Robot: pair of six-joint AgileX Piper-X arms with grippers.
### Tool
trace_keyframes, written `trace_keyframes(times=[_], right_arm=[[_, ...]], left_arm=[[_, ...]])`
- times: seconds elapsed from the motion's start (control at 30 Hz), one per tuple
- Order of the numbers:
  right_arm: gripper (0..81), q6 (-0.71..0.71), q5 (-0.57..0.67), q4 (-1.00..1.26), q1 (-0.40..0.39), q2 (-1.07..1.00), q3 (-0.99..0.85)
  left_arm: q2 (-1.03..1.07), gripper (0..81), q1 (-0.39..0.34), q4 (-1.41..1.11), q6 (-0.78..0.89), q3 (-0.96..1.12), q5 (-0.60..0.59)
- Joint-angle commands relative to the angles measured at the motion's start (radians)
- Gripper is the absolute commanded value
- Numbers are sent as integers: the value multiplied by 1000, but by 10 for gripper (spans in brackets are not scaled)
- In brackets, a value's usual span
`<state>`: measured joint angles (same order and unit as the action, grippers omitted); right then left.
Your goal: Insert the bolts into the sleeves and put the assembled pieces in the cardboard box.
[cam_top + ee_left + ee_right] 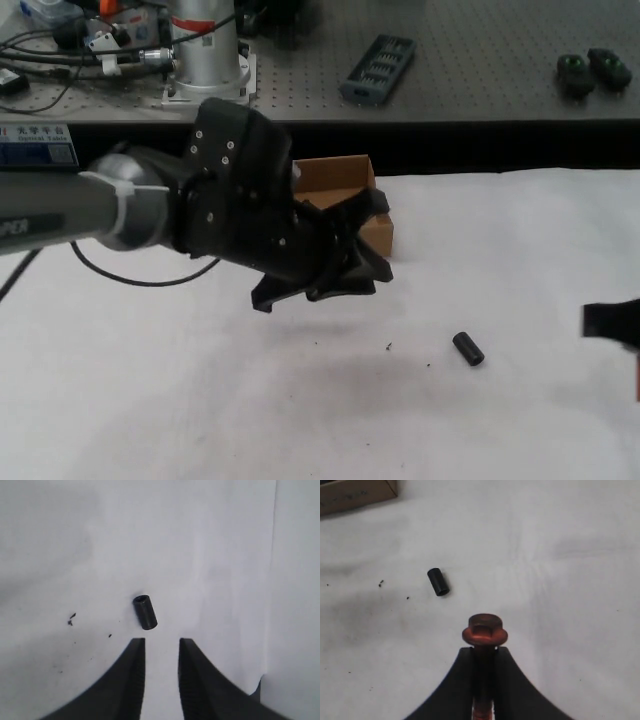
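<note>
Black-fingered, the left gripper (161, 642) is hanging above the white cloth (150, 400), its jaws standing partly open and gripping nothing. Behind it the cardboard box (335, 178) is sitting near the cloth's far edge. Further right, the sleeve (145, 612) is lying on its side just beyond those fingertips, untouched. It is looking small, rigid and light, and probably smooth enough to roll or squirt away. I am judging the best hold to be across its round wall at mid-length, leaving the bore end free. At the right, the right gripper (485, 650) is clamping the coppery bolt (484, 632) by its shank, jaws nearly closed, with the flanged head poking past the tips toward the sleeve.
</note>
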<state>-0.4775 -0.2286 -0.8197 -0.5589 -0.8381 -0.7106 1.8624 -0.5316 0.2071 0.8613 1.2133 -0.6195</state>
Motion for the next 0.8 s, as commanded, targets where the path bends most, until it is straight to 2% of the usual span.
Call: trace_keyframes(times=[0.0,0.17,0.37,0.57,0.77], right_arm=[[43,20,0,2,4,16,-15],[43,30,0,-7,4,24,-33],[43,52,0,-5,4,24,-41],[43,52,24,-5,4,24,-41],[43,52,30,-31,4,29,-41]], left_arm=[[26,179,-33,-83,66,9,22],[85,179,-108,-171,202,14,33],[130,179,-180,-172,238,53,75],[177,179,-213,-162,228,132,83],[237,179,-213,-137,220,195,53]])
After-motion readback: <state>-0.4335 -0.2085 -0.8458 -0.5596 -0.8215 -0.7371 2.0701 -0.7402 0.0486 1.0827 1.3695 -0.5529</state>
